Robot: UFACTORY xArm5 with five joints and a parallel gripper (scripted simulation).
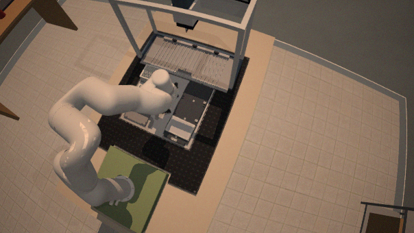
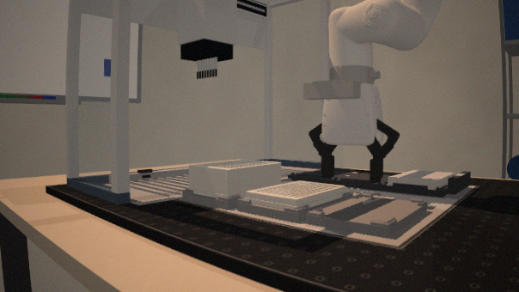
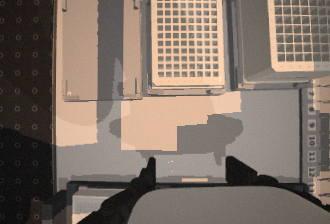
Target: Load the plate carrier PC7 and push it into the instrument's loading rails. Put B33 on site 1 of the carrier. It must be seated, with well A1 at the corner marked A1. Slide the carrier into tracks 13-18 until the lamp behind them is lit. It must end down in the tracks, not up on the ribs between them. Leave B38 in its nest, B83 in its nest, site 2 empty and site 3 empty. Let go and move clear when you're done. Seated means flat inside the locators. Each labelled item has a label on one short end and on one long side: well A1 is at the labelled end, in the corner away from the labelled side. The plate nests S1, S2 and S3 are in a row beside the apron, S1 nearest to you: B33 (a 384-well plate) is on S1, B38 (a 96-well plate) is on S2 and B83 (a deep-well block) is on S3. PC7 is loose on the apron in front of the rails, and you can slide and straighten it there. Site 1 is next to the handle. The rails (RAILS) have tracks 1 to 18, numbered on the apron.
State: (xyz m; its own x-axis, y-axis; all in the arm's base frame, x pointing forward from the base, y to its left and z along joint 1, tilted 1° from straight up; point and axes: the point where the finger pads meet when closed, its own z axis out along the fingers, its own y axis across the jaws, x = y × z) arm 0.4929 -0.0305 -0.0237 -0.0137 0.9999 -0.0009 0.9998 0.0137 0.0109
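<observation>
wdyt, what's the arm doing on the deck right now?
The arm's gripper is open and holds nothing. It is low over the bare deck between the plate carrier PC7 and the nests, with its fingertips beside the carrier; contact cannot be judged. B33 is already on the carrier at the handle end, and nest S1 is bare. B38 and B83 sit in their nests. The carrier is on the apron, not yet in the rails.
</observation>
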